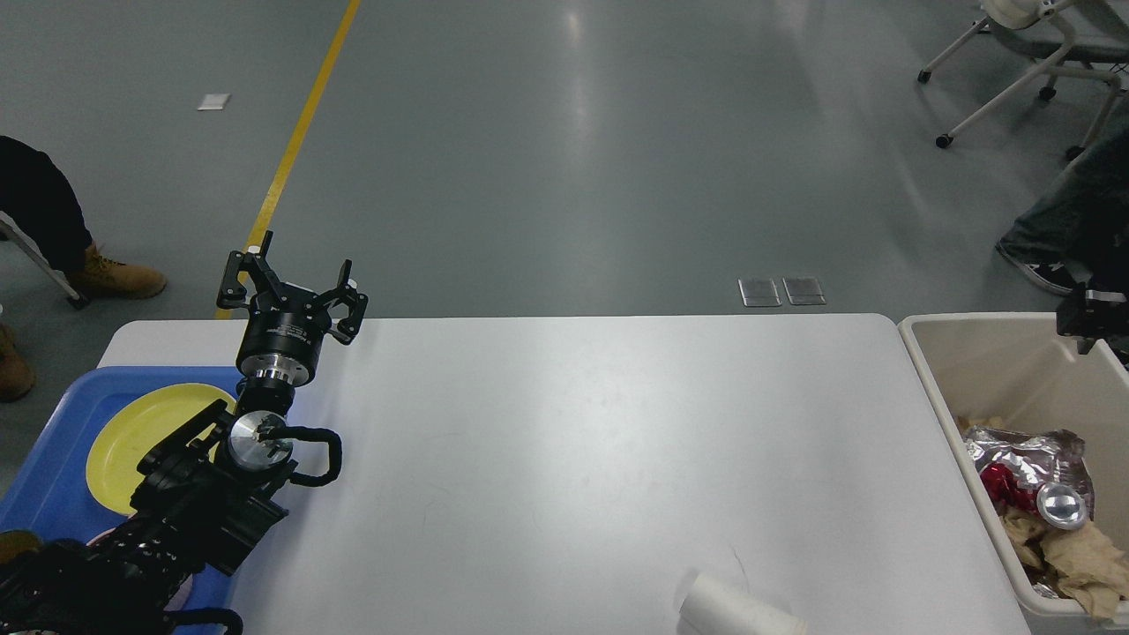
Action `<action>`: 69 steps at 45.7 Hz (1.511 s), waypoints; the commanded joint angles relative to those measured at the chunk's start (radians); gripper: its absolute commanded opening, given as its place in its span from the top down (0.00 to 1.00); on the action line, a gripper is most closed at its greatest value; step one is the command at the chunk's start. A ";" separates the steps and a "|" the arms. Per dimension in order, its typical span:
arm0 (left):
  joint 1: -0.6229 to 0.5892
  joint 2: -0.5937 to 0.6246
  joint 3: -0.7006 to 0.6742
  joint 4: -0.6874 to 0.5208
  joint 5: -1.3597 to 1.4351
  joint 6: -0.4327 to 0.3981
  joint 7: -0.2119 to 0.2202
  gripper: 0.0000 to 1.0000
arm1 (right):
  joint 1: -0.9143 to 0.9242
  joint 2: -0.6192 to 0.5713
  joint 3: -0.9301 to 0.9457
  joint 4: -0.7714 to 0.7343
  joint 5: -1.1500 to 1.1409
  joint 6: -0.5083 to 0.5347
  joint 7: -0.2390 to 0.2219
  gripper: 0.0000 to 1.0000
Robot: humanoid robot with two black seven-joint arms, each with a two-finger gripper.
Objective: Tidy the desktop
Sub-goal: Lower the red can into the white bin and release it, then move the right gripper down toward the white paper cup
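desk (573,441): plain matte white
tray (44,476): blue
plate (132,432): yellow
bin (970,353): beige
cup (732,610): white
left tool (294,280): black, silver collar
floor line (300,132): yellow on grey
wrapper (1014,454): silver and red

**No readable text in view**

Only one marking shows: a small line of pale print on the black wrist collar (282,332) of the left arm, just below its fingers (240,272), at about nine o'clock in the head view. The print is too small and blurred to make out any letter or number. The paper cup (736,608) lying at six o'clock on the table (617,441) is plain white with nothing printed on the side that faces up. The crumpled foil wrapper (1014,450) in the bin (935,370) at four o'clock shows silver and red but no legible brand. The yellow line (304,123) on the floor at eleven o'clock carries no lettering.
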 commanded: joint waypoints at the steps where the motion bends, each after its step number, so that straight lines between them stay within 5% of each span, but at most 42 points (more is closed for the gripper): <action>1: 0.000 0.000 -0.001 0.000 0.000 0.000 0.000 0.04 | 0.167 0.045 0.003 0.077 0.004 0.076 0.001 0.00; 32: 0.000 0.000 -0.001 0.000 0.000 0.000 0.000 0.04 | 0.297 0.083 0.023 0.140 0.053 0.076 0.002 0.00; 38: 0.000 0.000 -0.001 0.000 0.000 0.000 0.000 0.04 | 0.300 0.085 -0.002 0.423 0.052 0.076 0.002 0.00; 43: 0.000 0.000 -0.001 0.000 0.000 0.000 0.000 0.04 | 0.301 0.089 -0.016 0.641 0.052 -0.185 0.004 0.00; 46: 0.000 0.000 -0.001 0.000 0.000 0.000 0.000 0.04 | 0.301 0.091 -0.011 0.727 0.053 -0.250 0.004 0.00; 69: 0.000 -0.001 -0.001 0.000 0.000 0.000 0.000 0.04 | 0.235 0.083 0.148 0.774 0.050 -0.147 -0.001 0.00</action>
